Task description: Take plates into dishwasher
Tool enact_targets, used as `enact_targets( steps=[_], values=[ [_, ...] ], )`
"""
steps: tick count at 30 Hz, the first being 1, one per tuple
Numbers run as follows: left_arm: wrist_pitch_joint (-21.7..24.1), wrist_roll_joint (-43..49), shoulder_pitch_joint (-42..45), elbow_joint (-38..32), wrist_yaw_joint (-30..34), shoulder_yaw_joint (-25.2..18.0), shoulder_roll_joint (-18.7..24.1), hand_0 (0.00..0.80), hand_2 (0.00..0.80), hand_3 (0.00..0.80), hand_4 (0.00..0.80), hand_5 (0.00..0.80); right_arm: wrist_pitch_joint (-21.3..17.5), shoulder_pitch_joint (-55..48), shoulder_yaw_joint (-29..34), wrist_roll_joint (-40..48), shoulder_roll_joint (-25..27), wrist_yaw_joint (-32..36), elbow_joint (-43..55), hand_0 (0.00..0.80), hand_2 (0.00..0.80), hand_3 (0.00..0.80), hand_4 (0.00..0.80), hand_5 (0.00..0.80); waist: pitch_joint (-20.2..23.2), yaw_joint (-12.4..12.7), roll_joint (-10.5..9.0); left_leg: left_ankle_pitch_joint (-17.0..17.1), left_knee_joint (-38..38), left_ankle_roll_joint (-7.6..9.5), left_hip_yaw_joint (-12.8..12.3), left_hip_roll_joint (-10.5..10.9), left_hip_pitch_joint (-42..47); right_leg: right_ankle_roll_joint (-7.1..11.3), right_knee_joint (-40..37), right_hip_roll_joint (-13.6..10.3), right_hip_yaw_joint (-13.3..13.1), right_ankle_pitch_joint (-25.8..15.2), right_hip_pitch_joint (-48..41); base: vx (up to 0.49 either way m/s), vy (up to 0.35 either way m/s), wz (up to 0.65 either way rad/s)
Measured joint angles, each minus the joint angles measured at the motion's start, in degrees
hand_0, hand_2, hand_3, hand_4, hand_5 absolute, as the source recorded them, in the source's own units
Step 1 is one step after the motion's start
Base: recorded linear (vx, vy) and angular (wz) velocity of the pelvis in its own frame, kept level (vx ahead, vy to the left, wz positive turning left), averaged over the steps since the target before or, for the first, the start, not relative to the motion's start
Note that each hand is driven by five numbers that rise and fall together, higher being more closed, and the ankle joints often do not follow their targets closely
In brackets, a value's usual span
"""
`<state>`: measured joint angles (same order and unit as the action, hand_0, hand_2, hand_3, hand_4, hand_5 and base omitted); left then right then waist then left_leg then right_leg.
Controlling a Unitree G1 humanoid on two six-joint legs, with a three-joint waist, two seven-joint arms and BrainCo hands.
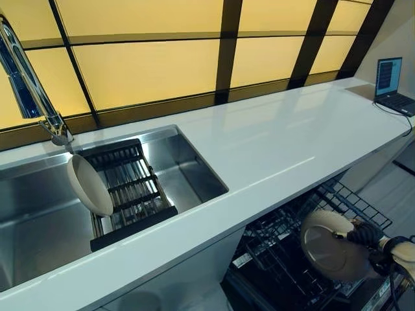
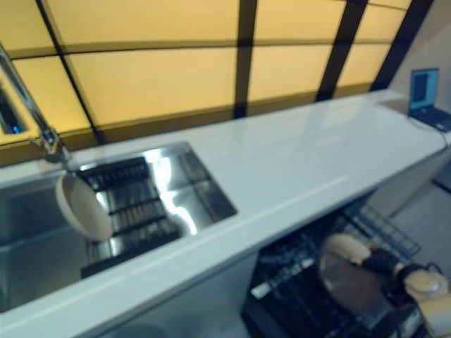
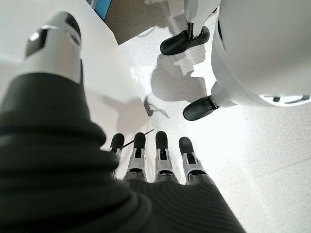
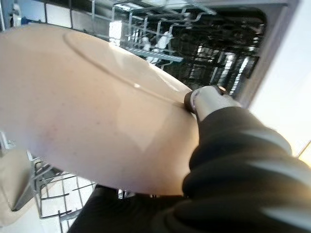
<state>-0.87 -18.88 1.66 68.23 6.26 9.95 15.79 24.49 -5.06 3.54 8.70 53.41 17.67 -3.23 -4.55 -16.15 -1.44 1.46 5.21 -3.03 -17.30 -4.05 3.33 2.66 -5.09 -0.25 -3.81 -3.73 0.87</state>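
Observation:
My right hand (image 1: 371, 237) grips a beige plate (image 1: 329, 245) by its rim, thumb (image 4: 206, 99) pressed on its face, and holds it tilted over the open dishwasher's black wire rack (image 1: 285, 259) below the counter. The plate (image 4: 92, 107) fills the right wrist view, with rack tines (image 4: 160, 48) behind it. A second beige plate (image 1: 89, 185) stands on edge in the steel sink (image 1: 188, 172), leaning against a black drying rack (image 1: 130, 194). My left hand (image 3: 155, 160) hangs low over the floor with straight fingers and holds nothing.
A long white counter (image 1: 285, 136) runs above the dishwasher, with a laptop (image 1: 392, 84) at its far right end. A chrome tap (image 1: 32, 84) rises behind the sink. Yellow window panels back the counter.

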Motion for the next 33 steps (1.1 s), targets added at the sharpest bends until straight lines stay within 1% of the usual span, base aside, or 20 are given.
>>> enact_targets(
  steps=[3,9,12,13,15,17,18,19,24,28,29,31,33],
  values=[
    [0.0,0.0,0.16,-0.65,-0.04,0.04,-0.08,0.0,0.0,0.0,0.0,0.0,-0.58,0.23,-1.53,-2.82,-1.27,-1.58,-2.32,0.8,0.8,0.8,0.8,0.8,-0.1,0.26,0.63,0.01,0.0,-0.01,0.19,-0.05,-0.05,-0.01,0.0,0.0,0.27,0.02,-0.05,0.0,0.0,0.0],
    [-0.06,0.06,0.17,-1.79,-0.05,0.06,-0.06,0.0,0.0,0.0,0.0,0.0,-2.22,0.3,-5.06,-5.31,-4.76,-4.59,-8.38,0.8,0.8,0.8,0.8,0.8,-0.2,1.39,0.88,0.02,0.0,0.0,0.5,-0.04,-0.2,-0.06,-0.02,-0.07,0.92,0.05,-0.07,-0.005,-0.003,0.02],
    [-0.17,0.07,0.2,-1.85,-0.03,0.12,-0.05,0.0,0.0,0.0,0.0,0.0,-3.58,0.8,-5.77,-6.62,-5.83,-6.72,-9.62,0.8,0.8,0.8,0.8,0.8,-0.22,1.51,1.03,0.04,0.0,0.02,0.92,-0.04,-0.43,-0.15,-0.02,-0.09,1.33,0.11,-0.07,-0.012,0.0,0.08],
    [-0.3,0.08,0.23,-1.85,-0.03,0.25,-0.05,0.0,0.0,0.0,0.0,0.0,-4.53,1.48,-6.66,-7.42,-6.19,-7.7,-11.32,0.8,0.8,0.8,0.8,0.8,-0.22,1.55,1.08,0.06,-0.01,0.04,1.19,-0.04,-0.59,-0.15,-0.02,-0.12,1.42,0.12,-0.05,-0.003,0.001,0.12],
    [-0.67,0.08,0.19,-2.55,0.0,1.29,0.0,0.0,0.0,0.0,0.0,0.0,-5.19,2.41,-7.13,-9.01,-7.89,-9.46,-14.01,0.8,0.8,0.8,0.8,0.8,-0.32,1.68,1.29,0.13,-0.02,0.1,1.65,-0.02,-0.92,-0.16,-0.02,-0.16,1.81,0.12,0.06,0.002,-0.005,0.11],
    [-1.09,0.09,0.14,-3.04,-0.02,1.68,-0.02,0.0,0.0,0.0,0.0,0.0,-5.7,3.51,-8.91,-9.32,-8.03,-10.66,-15.57,0.8,0.8,0.8,0.8,0.8,-0.5,2.09,1.66,0.15,-0.03,0.11,1.73,-0.02,-0.87,-0.16,-0.03,-0.18,2.12,0.11,-0.05,0.002,-0.004,0.02],
    [-1.13,0.1,0.07,-3.08,-0.01,2.36,0.0,0.0,0.0,0.0,0.0,0.0,-5.99,3.95,-9.28,-9.65,-8.41,-11.33,-17.12,0.8,0.8,0.8,0.8,0.8,-0.59,2.82,1.86,0.16,-0.04,0.11,1.76,-0.03,-0.82,-0.16,-0.03,-0.17,2.2,0.11,-0.11,0.0,0.0,0.0],
    [-1.14,0.11,-0.16,-3.42,0.01,2.36,-0.07,0.0,0.0,0.0,0.0,0.0,-6.14,4.06,-9.45,-9.9,-8.58,-11.76,-18.04,0.8,0.8,0.8,0.8,0.8,-0.61,3.03,1.91,0.16,-0.04,0.11,1.79,-0.04,-0.83,-0.16,-0.03,-0.17,2.24,0.12,-0.12,-0.001,-0.006,0.07],
    [-1.14,0.12,-0.5,-4.67,0.09,2.4,-0.03,0.0,0.0,0.0,0.0,0.0,-6.71,6.69,-11.67,-11.54,-10.59,-14.59,-22.98,0.8,0.8,0.8,0.8,0.8,-0.9,4.58,2.71,0.37,-0.04,0.12,3.11,-0.01,-0.94,-0.32,-0.04,-0.26,3.45,0.23,-0.61,-0.004,-0.008,0.12],
    [-1.31,0.14,-0.47,-4.66,0.44,2.54,-0.02,0.0,0.0,0.0,0.0,0.0,-7.92,8.56,-13.84,-12.19,-10.78,-15.76,-26.49,0.8,0.8,0.8,0.8,0.8,-0.96,4.95,3.12,0.52,-0.05,0.13,3.87,0.05,-1.09,-0.51,-0.04,-0.36,4.34,0.37,-0.82,-0.003,-0.009,0.11],
    [-1.35,0.14,-0.39,-4.65,0.5,2.64,0.04,0.0,0.0,0.0,0.0,0.0,-8.24,9.08,-14.08,-12.52,-10.9,-15.93,-27.1,0.8,0.8,0.8,0.8,0.8,-1.05,5.91,3.46,0.56,-0.05,0.16,4.0,0.05,-1.13,-0.53,-0.04,-0.38,4.44,0.38,-0.86,-0.003,-0.015,0.04],
    [-1.62,0.16,-0.77,-4.7,0.61,3.53,0.07,0.0,0.0,0.0,0.0,0.0,-8.98,9.79,-14.58,-12.54,-10.94,-16.59,-29.05,0.8,0.8,0.8,0.8,0.8,-1.08,6.2,3.58,0.59,-0.06,0.16,4.2,0.08,-1.18,-0.57,-0.05,-0.4,4.47,0.4,-0.87,-0.004,-0.011,0.06],
    [-1.7,0.18,-0.78,-4.71,0.98,3.55,0.07,0.0,0.0,0.0,0.0,0.0,-9.71,10.61,-15.51,-12.55,-11.12,-17.11,-30.14,0.8,0.8,0.8,0.8,0.8,-1.07,6.22,3.74,0.65,-0.06,0.14,4.8,0.13,-1.27,-0.81,-0.04,-0.44,4.84,0.56,-0.99,-0.007,-0.01,0.12]
  ],
)
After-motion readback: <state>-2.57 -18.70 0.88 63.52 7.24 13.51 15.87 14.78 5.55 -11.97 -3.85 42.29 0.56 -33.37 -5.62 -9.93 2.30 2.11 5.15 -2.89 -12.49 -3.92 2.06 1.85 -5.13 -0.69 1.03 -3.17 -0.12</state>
